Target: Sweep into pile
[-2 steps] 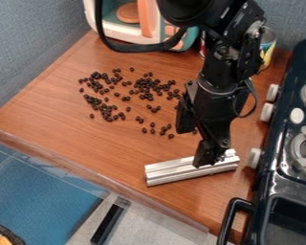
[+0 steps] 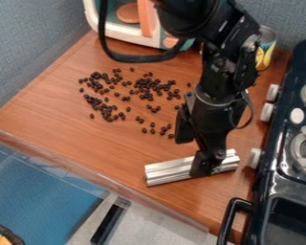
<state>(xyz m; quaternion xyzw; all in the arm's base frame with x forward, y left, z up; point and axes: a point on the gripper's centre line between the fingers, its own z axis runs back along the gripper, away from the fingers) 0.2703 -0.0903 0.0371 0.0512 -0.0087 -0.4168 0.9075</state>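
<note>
The tool had come down a little since the earlier frame, so that its tip now overlapped more of the metal bar and reached its near edge in the view. The arm above it had dropped too and shifted slightly left, and its hanging black strap had sunk with it. Whether the tool was clenched on the bar or released could not be told.

The bar itself had not moved: it lay on the tabletop near the front edge, at a slight slant, its right end close to the stove. The dark beans kept the same loose scatter, left of the arm and farther back than the bar, with thicker clumps among stray ones. One bean beside the arm had come into sight as the arm shifted.

More of the can showed behind the arm than before. The toy oven stood at the back, where it had been, against the blue-grey wall.
</note>
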